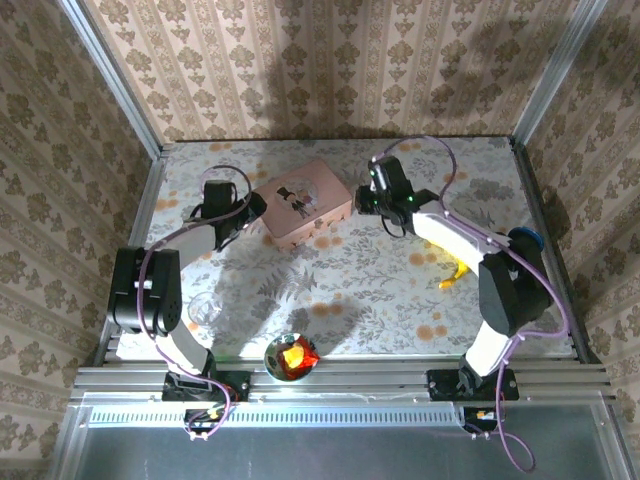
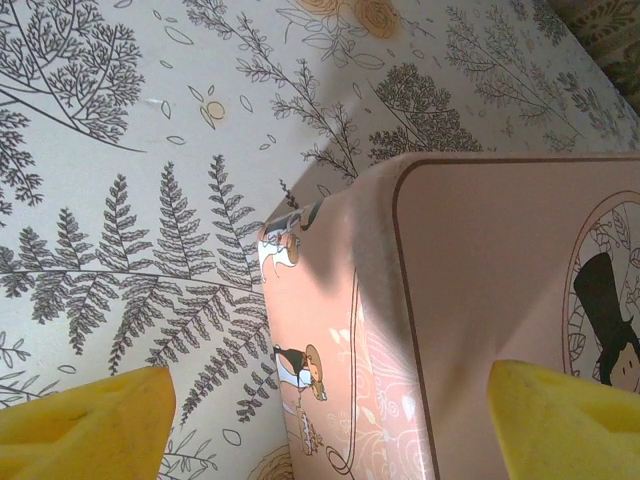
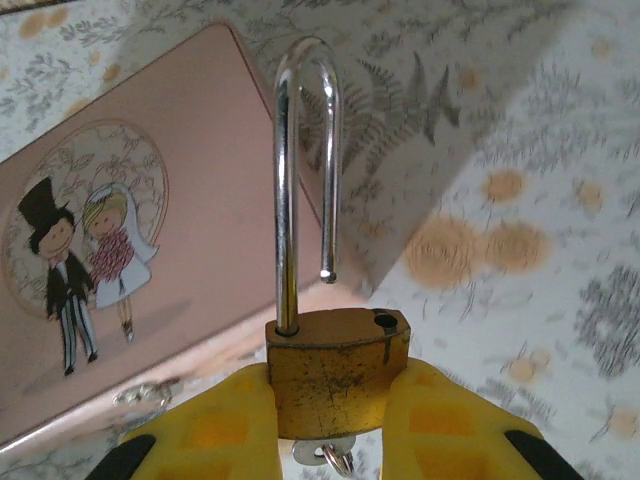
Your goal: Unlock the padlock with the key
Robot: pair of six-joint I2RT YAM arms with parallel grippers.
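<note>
Right end effector (image 3: 335, 405): clamped on the padlock (image 3: 335, 372), with two yellow fingers (image 3: 225, 425) pressing the flat sides of the brass body, a hold that should stop it twisting while the key is worked.

Padlock: upright between those fingertips, its shackle (image 3: 292, 170) pointing straight out ahead of the end effector and clear of everything around it.

Shackle: the long leg sits in the body and the short leg is lifted out, its tip hanging above the open socket. By the look of it, the lock is sprung.

Key (image 3: 318, 455): a silvery stub and a small ring show under the body, tucked back between the fingers toward the wrist. It appears to sit in the keyway, though most of it is hidden.

Left end effector (image 2: 330, 415): spread wide and holding nothing, one finger to each side of a corner of the pink box (image 2: 500, 270) just ahead of it. The empty hand fits a key left standing in the lock.

Pink box: lies flat on the table (image 2: 120, 230), cartoon bride and groom facing up, beyond and below the right fingertips. It plays no part in the job.

Task standing: judging by the raised shackle, the unlocking looks done or all but done. Setting the padlock down seems to be what is left.

Risk: the grip is on a small, smooth body, so any slackening could drop lock and key toward the box ahead.
</note>
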